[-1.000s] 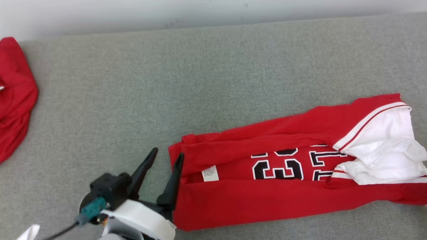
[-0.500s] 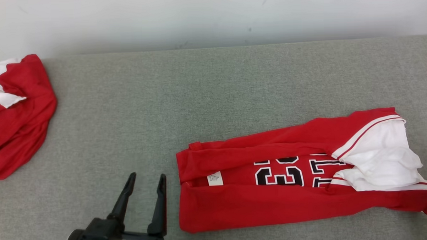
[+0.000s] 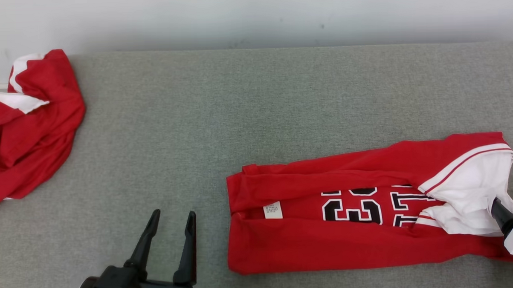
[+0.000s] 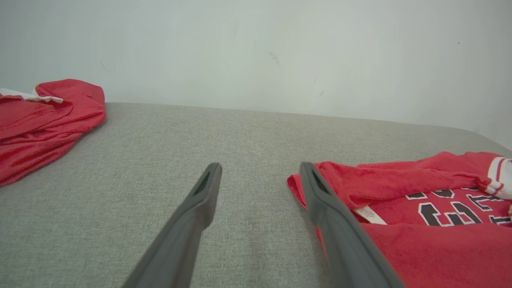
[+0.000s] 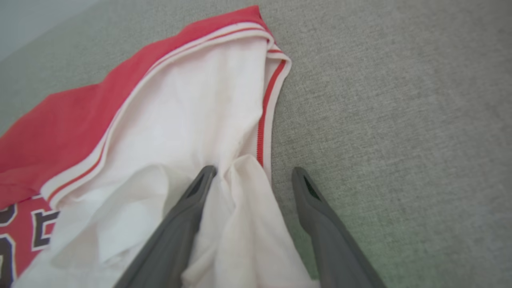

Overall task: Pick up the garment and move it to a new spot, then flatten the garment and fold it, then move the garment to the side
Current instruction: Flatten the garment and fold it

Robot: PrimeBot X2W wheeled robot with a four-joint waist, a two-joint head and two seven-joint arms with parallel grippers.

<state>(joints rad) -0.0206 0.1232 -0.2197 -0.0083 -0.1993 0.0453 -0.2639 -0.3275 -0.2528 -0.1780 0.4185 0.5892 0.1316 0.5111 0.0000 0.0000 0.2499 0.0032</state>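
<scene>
Straddling only the loose white fabric [image 5: 192, 120] at four o'clock, the right gripper [image 5: 254, 171], jaws apart, could pinch one layer and unravel the folded red jersey [image 3: 328, 244]; the left gripper [image 3: 173, 213], spread and empty, sits beside its hem at seven o'clock.

Soft cloth on a coarse grey cover

The garment [image 3: 328, 244] at 4 o'clock was matt red jersey knit, lightly creased. Its white panel [image 5: 192, 120] was thinner and crumpled, its numerals [image 3: 352, 206] a flat, smooth print, and its label [image 3: 272, 210] looked like woven tape. The second red garment [image 3: 29, 126] at 9 o'clock looked like the same soft cloth. The table cover [image 3: 238, 119] was a rough, felt-like weave, and the wall [image 3: 235, 17] was smooth matt paint. The left gripper [image 3: 174, 213] and right gripper [image 5: 254, 170] had dark, matt plastic-looking fingers.
</scene>
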